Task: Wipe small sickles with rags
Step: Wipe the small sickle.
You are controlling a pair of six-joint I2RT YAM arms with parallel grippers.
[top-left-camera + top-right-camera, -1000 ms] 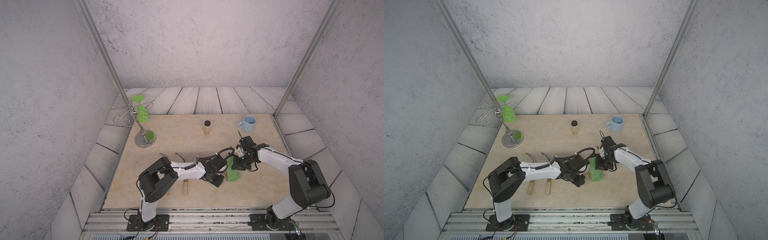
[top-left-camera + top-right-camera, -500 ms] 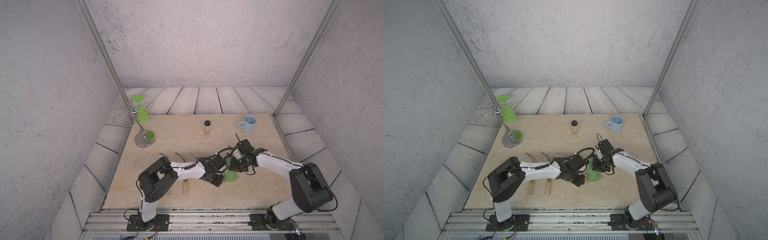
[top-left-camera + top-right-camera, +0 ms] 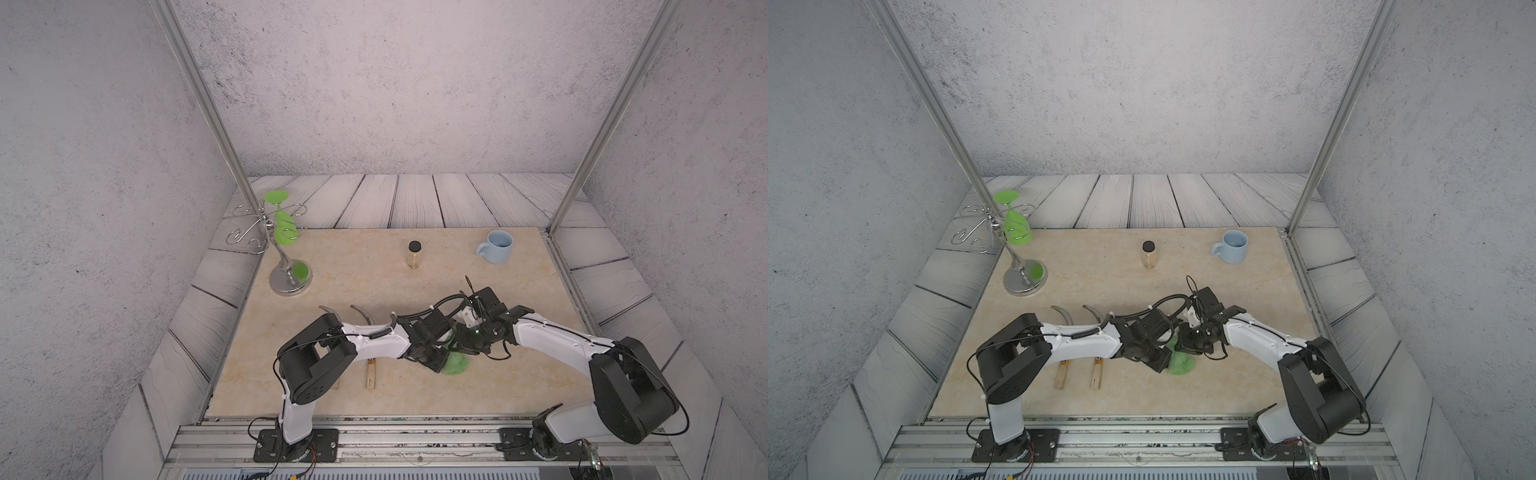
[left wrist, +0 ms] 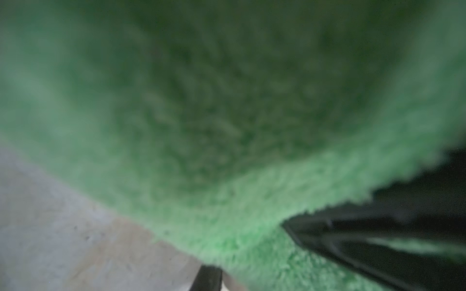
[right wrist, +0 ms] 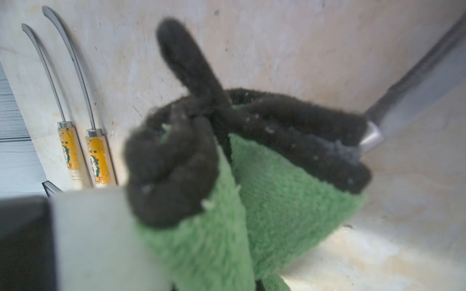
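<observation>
My right gripper is shut on the bright green rag, which bunches with its dark edging over one small sickle. Only that sickle's grey blade and metal ferrule stick out; the handle is hidden under the cloth. My left gripper is shut at the rag's near edge, where the hidden handle runs. In the left wrist view the rag fills the frame beside one dark finger. Two more small sickles lie side by side under the left arm, labels showing.
A pale blue mug stands at the back right and a small black-capped jar at the back middle. A chrome hook stand with a green goblet hanging on it is at the back left.
My right gripper has slid with the rag toward the front and left, closer to the left gripper, and the cloth has bunched up. The left arm has stayed put.
</observation>
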